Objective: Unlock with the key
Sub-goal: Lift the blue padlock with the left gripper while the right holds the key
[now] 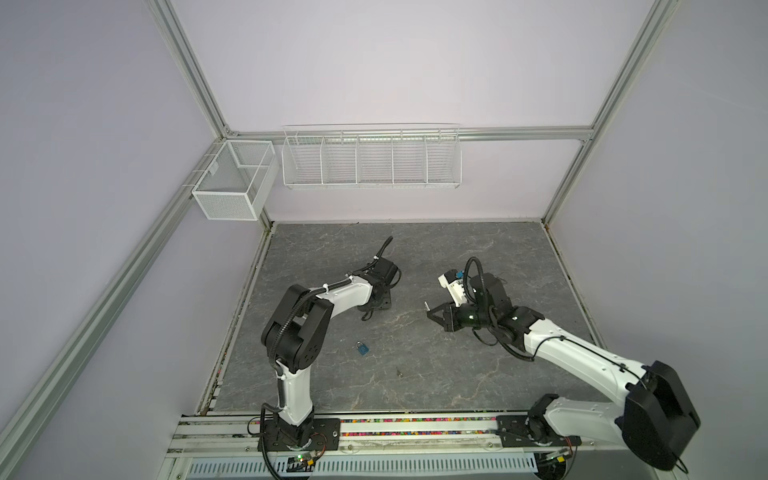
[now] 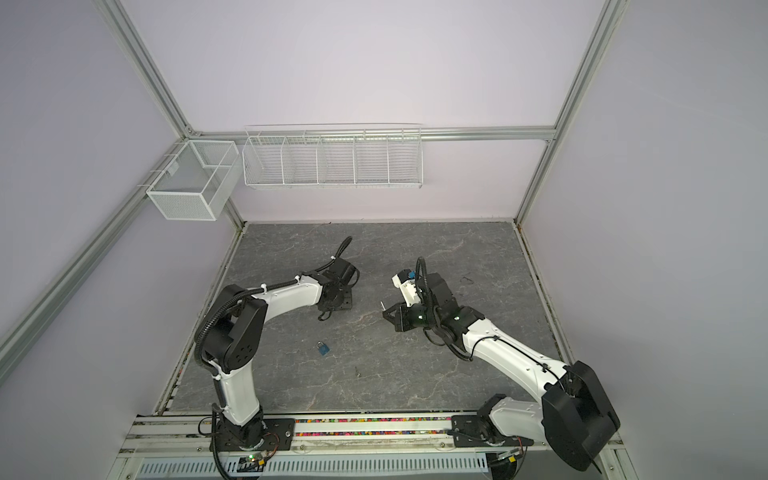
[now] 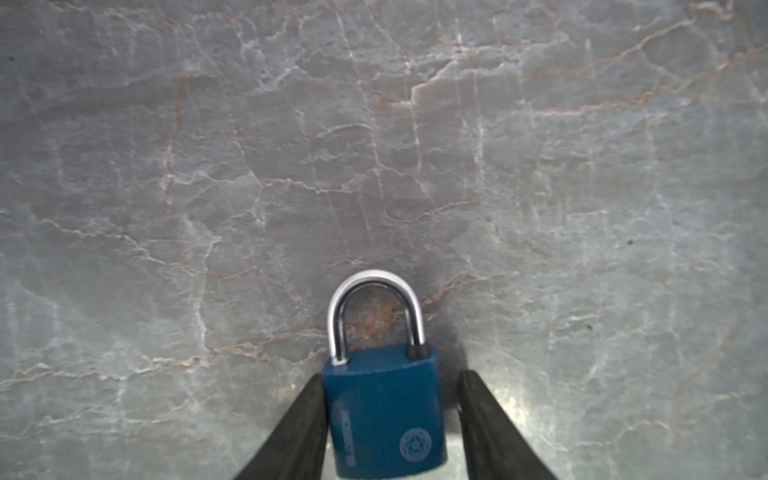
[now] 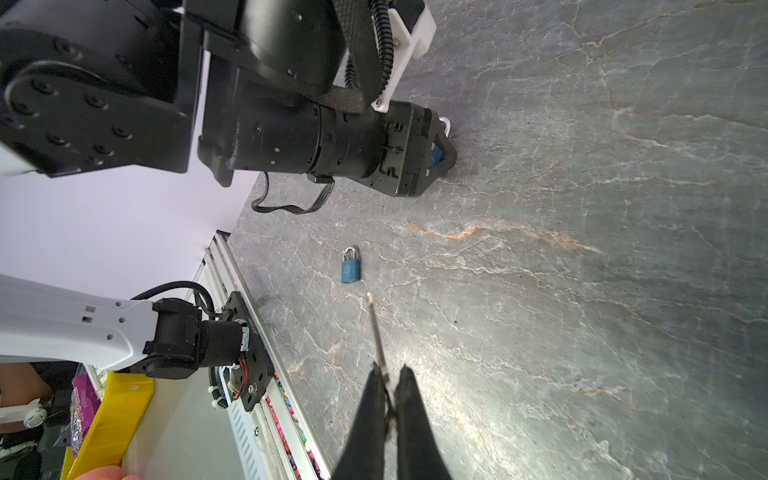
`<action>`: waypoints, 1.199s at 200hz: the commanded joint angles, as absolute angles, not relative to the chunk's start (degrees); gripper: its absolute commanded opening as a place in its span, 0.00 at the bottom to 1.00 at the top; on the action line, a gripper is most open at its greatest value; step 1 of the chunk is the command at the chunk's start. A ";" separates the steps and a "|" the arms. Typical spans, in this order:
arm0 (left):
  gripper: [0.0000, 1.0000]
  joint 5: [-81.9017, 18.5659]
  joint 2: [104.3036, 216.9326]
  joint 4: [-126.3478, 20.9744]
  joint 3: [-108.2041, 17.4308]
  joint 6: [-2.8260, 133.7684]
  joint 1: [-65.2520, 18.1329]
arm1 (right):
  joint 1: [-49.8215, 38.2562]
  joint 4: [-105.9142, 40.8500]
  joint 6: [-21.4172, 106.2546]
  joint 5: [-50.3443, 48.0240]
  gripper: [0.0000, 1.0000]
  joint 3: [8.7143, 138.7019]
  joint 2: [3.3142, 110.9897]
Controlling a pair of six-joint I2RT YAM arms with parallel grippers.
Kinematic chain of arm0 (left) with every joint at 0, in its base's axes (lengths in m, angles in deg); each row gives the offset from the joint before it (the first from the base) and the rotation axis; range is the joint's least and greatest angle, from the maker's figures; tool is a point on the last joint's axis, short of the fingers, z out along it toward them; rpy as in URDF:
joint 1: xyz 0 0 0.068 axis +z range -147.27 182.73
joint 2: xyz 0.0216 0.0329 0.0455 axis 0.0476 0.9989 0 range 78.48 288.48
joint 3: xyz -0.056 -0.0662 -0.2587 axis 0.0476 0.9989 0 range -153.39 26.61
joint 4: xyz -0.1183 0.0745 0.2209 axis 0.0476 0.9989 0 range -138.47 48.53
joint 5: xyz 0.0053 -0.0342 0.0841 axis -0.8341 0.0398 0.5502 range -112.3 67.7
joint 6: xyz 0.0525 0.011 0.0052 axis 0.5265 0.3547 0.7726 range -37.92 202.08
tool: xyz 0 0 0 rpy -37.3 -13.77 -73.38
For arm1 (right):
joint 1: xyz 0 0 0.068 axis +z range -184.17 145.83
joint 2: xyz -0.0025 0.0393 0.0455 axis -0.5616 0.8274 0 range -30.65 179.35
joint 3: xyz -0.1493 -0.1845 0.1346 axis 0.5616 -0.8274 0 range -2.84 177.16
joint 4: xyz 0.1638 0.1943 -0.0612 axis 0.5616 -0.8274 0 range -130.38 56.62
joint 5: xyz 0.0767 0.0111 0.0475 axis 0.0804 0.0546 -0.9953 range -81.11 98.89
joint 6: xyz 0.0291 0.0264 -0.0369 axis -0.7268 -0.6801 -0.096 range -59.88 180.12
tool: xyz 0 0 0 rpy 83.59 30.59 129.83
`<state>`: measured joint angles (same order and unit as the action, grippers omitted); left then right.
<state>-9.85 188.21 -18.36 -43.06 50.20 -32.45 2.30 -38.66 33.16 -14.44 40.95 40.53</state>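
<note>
Both, well inside table (image 1: 457,386) edges: left end effector (image 3: 392,376) part-open astride padlock (image 3: 384,411), right end effector (image 4: 390,370) pinching key (image 4: 376,328).

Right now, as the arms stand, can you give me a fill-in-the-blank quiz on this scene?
The right gripper is shut on a thin metal ____.
The padlock between the left gripper's fingers has a ____ body.
A second padlock lies loose on the grey ____.
Missing words: key; blue; table.
</note>
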 commanded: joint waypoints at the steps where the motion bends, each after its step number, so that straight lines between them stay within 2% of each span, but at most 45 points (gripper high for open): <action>1: 0.49 -9.67 190.61 -16.20 -43.51 48.61 -32.69 | 2.52 -38.33 34.36 -14.14 0.06 40.92 40.63; 44: 0.41 -9.99 191.67 -16.04 -44.49 49.62 -33.48 | 2.50 -38.20 34.37 -14.09 0.06 41.10 41.11; 65: 0.27 -10.01 191.54 -16.03 -44.27 50.34 -33.48 | 2.49 -38.14 34.19 -14.11 0.06 41.35 41.42; 95: 0.15 -9.37 190.56 -15.21 -44.23 50.67 -33.49 | 2.55 -38.05 33.41 -14.00 0.06 41.03 41.17; 119: 0.00 -9.74 188.52 -15.46 -44.05 50.61 -33.48 | 2.53 -38.23 33.01 -13.96 0.06 41.02 40.76; 182: 0.00 -9.46 179.27 -15.36 -44.18 47.69 -33.96 | 3.06 -34.88 23.85 -12.56 0.06 38.78 41.13; 240: 0.00 -9.84 169.28 -14.01 -45.54 42.55 -37.38 | 9.46 -30.79 15.18 -7.50 0.06 38.46 41.98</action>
